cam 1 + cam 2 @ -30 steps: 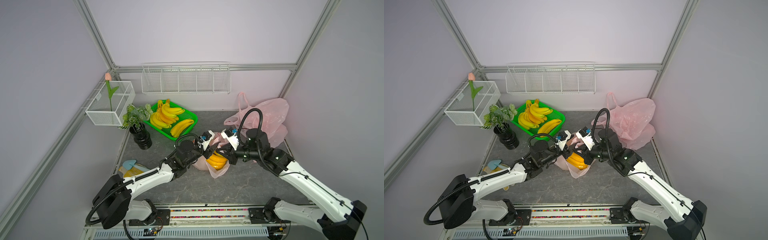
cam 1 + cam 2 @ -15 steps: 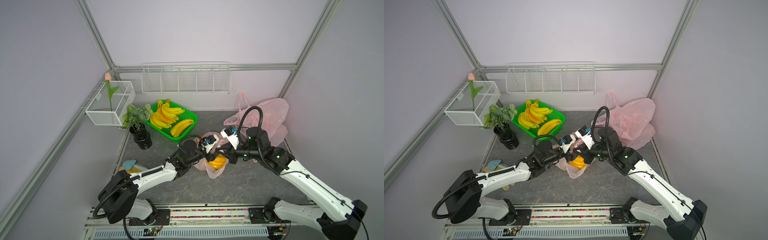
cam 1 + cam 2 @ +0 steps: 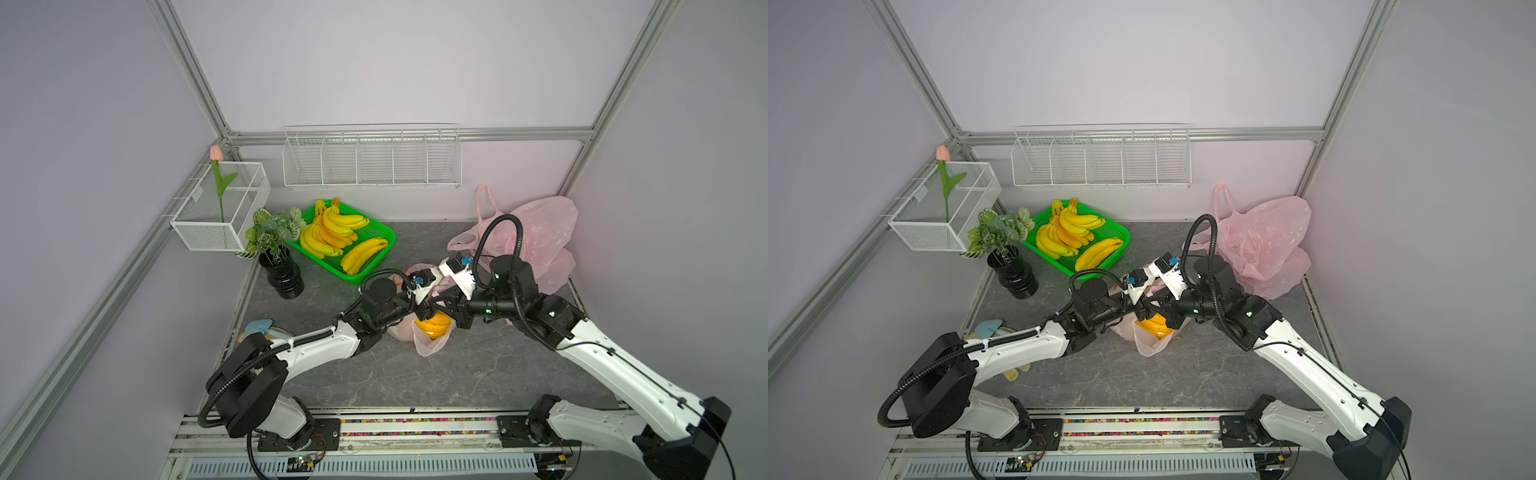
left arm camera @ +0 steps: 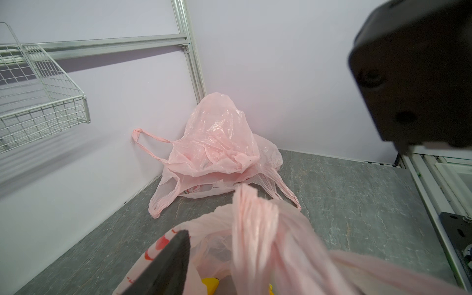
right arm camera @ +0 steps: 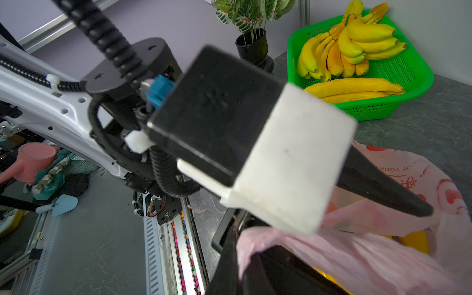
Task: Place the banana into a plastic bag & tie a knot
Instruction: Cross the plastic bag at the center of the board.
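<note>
The pink plastic bag (image 3: 428,347) (image 3: 1152,345) stands mid-table with the yellow banana (image 3: 434,326) (image 3: 1154,325) inside. Both grippers meet just above its mouth. My right gripper (image 3: 436,307) (image 5: 242,270) is shut on a twisted bag handle (image 5: 332,250). My left gripper (image 3: 420,309) is open. One of its dark fingers (image 4: 168,263) lies beside a bunched pink handle strand (image 4: 255,229); the other finger is hidden. A bit of banana (image 4: 209,288) shows below that strand.
A green basket (image 3: 388,241) with several bananas sits at the back left, next to a potted plant (image 3: 278,266). Spare pink bags (image 3: 536,237) are heaped in the back right corner. Wire baskets hang on the left wall (image 3: 220,208) and back wall (image 3: 372,160).
My left gripper has moved right, up against the right gripper over the bag mouth. The right gripper has stayed shut on the handle, and the bag has shifted a little.
</note>
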Controlling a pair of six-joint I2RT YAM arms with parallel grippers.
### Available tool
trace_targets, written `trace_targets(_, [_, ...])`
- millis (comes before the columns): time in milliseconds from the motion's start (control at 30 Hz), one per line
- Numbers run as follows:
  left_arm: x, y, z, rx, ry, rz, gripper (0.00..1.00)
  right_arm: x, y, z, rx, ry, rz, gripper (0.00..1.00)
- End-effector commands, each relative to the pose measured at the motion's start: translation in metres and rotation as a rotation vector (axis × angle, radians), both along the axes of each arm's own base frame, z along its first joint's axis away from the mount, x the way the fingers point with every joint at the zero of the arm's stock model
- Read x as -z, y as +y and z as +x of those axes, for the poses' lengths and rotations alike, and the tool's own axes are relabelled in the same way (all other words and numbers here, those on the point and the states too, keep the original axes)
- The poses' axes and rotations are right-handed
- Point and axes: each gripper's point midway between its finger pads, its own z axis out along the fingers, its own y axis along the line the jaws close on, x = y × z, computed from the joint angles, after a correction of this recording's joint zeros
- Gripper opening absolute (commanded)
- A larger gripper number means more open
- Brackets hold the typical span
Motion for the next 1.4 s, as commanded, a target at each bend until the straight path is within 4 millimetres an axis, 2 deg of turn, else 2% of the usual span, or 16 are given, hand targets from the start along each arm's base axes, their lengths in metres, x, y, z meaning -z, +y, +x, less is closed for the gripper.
trace_targets(0, [-0.035, -0.005, -0.001, 0.018, -0.059, -0.092, 0.64, 0.014, 0.005, -0.004, -0.021, 0.05, -0.014, 0.07])
trace_targets(233, [-0.043, -0.01, 0.002, 0.028, -0.053, -0.105, 0.44, 0.019, 0.006, -0.004, -0.015, 0.054, -0.023, 0.07])
trace_targets(400, [-0.039, -0.012, 0.002, 0.033, -0.045, -0.092, 0.3, 0.018, 0.003, -0.001, 0.017, 0.038, -0.023, 0.09])
trace_targets(500, [-0.034, -0.011, 0.0, 0.04, -0.038, -0.072, 0.18, 0.014, -0.002, 0.0, 0.042, 0.023, -0.022, 0.17])
trace_targets(567, [-0.03, -0.009, -0.002, 0.039, -0.033, -0.06, 0.14, 0.007, -0.006, -0.002, 0.049, 0.006, -0.018, 0.28])
trace_targets(667, [-0.025, -0.004, -0.003, 0.024, -0.03, -0.047, 0.12, -0.002, -0.015, -0.006, 0.063, -0.013, -0.029, 0.52])
trace_targets(767, [-0.021, 0.004, -0.003, -0.002, -0.024, -0.041, 0.12, -0.011, -0.03, -0.007, 0.107, -0.051, -0.047, 0.63])
trace_targets(967, [-0.017, 0.013, -0.009, -0.009, -0.008, -0.004, 0.13, -0.017, -0.066, 0.012, 0.263, -0.092, -0.066, 0.65])
trace_targets(1033, [-0.015, 0.013, -0.011, 0.001, -0.009, 0.009, 0.14, -0.02, -0.069, 0.02, 0.289, -0.082, -0.047, 0.65])
trace_targets(1133, [-0.012, 0.012, -0.014, 0.017, -0.009, 0.024, 0.15, -0.026, -0.064, 0.029, 0.295, -0.065, 0.002, 0.64])
trace_targets(1367, [-0.007, 0.007, -0.024, 0.091, -0.013, 0.054, 0.18, -0.021, -0.042, 0.044, 0.261, -0.008, 0.045, 0.62])
